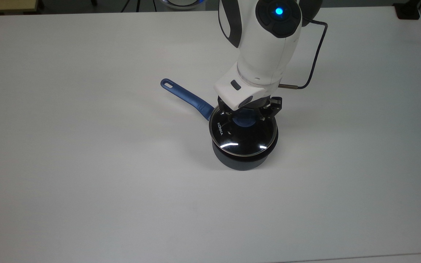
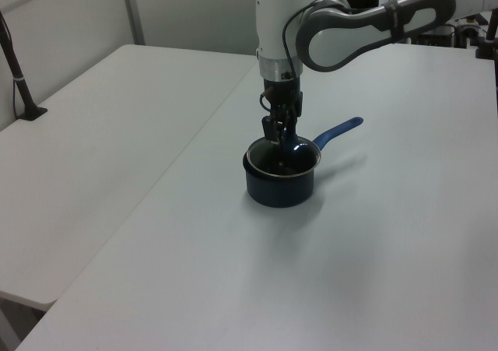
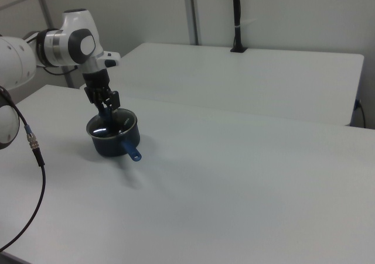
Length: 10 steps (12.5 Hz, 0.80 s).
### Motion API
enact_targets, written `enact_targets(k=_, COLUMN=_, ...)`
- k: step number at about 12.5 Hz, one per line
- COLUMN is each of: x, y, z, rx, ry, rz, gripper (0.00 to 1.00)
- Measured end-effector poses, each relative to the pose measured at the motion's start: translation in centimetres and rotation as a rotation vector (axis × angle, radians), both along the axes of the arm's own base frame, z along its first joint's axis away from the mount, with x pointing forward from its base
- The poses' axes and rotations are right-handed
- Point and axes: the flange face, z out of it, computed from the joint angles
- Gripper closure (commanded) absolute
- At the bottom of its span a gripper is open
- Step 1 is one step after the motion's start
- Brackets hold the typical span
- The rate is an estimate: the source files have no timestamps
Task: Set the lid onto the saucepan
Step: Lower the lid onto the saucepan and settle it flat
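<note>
The dark navy saucepan (image 1: 241, 161) stands mid-table, its blue handle (image 1: 185, 95) pointing toward the top view's upper left. The glass lid (image 1: 243, 140) with white lettering sits askew on the saucepan's rim and covers most of the opening. My gripper (image 1: 246, 116) reaches straight down over the lid's centre, with a finger on each side of the blue knob (image 1: 245, 120), shut on it. In the left view the gripper (image 2: 281, 133) stands upright over the saucepan (image 2: 278, 189). In the right view the gripper (image 3: 107, 109) is above the saucepan (image 3: 114, 144).
The white table (image 1: 86, 164) stretches wide around the pan. A black cable (image 1: 314, 58) loops from the arm on the top view's right. A second white table (image 2: 93, 133) adjoins on the left view's left, with a black post (image 2: 19, 78) on it.
</note>
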Motion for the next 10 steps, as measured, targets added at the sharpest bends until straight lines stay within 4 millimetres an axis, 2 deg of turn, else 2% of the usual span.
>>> enact_targets(k=1, x=0.0, y=0.0, z=0.0, rx=0.000, ry=-0.002, rz=-0.004, gripper=0.35)
enact_targets(k=3, x=0.5, y=0.2, z=-0.3, rx=0.008, ry=-0.023, rz=-0.010, gripper=0.35)
enact_targets(k=5, x=1.2, y=0.2, z=-1.2, rx=0.013, ry=-0.042, rz=-0.022, gripper=0.20)
enact_targets(k=6, x=1.4, y=0.2, z=-1.4, rx=0.014, ry=-0.045, rz=-0.025, gripper=0.17)
enact_targets(k=7, x=1.5, y=0.2, z=-1.4, rx=0.014, ry=-0.047, rz=-0.024, gripper=0.00)
enact_targets(k=10, x=1.4, y=0.6, z=-1.2, rx=0.016, ry=-0.051, rz=-0.020, gripper=0.00)
